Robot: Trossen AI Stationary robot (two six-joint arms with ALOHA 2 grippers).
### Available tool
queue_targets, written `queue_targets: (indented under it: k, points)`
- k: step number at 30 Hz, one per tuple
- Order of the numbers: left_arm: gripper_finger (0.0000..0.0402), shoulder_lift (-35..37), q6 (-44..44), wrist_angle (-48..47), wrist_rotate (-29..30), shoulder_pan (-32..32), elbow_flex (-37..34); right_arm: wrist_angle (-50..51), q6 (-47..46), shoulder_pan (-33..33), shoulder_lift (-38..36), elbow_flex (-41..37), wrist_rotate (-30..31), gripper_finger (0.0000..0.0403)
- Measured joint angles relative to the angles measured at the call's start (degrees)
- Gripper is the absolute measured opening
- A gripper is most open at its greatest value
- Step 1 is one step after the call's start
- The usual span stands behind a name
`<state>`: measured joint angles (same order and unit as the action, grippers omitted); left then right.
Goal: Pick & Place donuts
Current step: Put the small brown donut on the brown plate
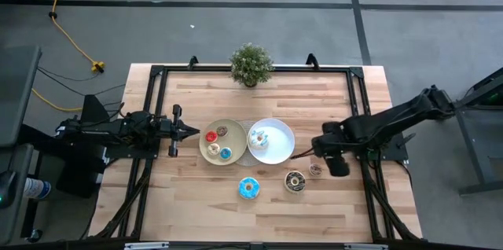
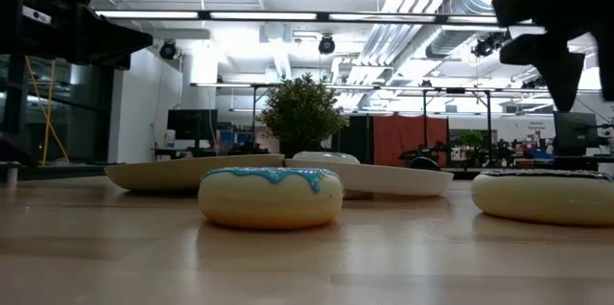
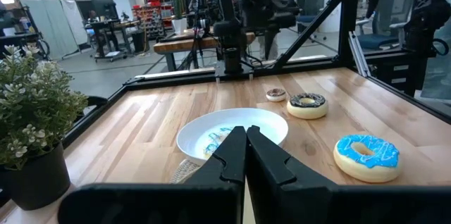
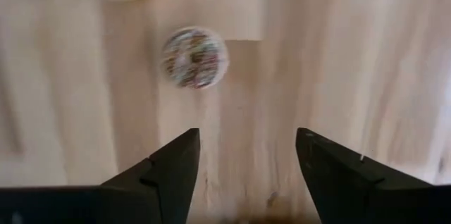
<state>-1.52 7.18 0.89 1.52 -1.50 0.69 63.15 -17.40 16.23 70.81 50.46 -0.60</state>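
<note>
Wooden planks make up the desk (image 1: 196, 195), framed in black rails, with grey floor around it in the high view; the low and left wrist views open onto the lit workshop behind.

At the far edge stands a potted plant (image 1: 251, 65), well apart from both grippers. Just ahead of the left gripper (image 1: 193, 130), whose fingers are pressed together and hold nothing, lies a beige plate (image 1: 210, 152) carrying four small donuts: red (image 1: 211, 136), brown, tan (image 1: 222, 130) and blue (image 1: 226, 153). Touching that plate on its far side from the left gripper is the white plate (image 1: 281, 136), which holds a blue-iced donut (image 1: 258, 139).

From above, the right gripper (image 1: 316, 156) hovers just beside the small sprinkled donut (image 1: 315, 170). Its wrist view shows what the high view cannot: both fingers (image 4: 169, 171) stand apart, empty, with that sprinkled donut (image 4: 194, 57) lying free on the wood ahead of them. Next to it sits the large dark-iced donut (image 1: 295, 180), and farther off the large blue donut (image 1: 249, 189).
</note>
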Motion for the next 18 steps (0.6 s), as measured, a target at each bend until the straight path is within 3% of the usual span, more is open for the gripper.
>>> queue_targets:
  k: [6,14,18]
  points:
    - [0.0,0.0,0.0,0.0,0.0,0.0,0.0,-0.3,-18.7,0.7,2.1,0.0,1.6,0.0227]
    - [0.0,0.0,0.0,0.0,0.0,0.0,0.0,-7.0,-28.5,3.3,2.7,-4.3,-5.4,0.0228]
    - [0.0,0.0,0.0,0.0,0.0,0.0,0.0,-12.2,-29.9,3.5,2.7,-6.4,-5.9,0.0237]
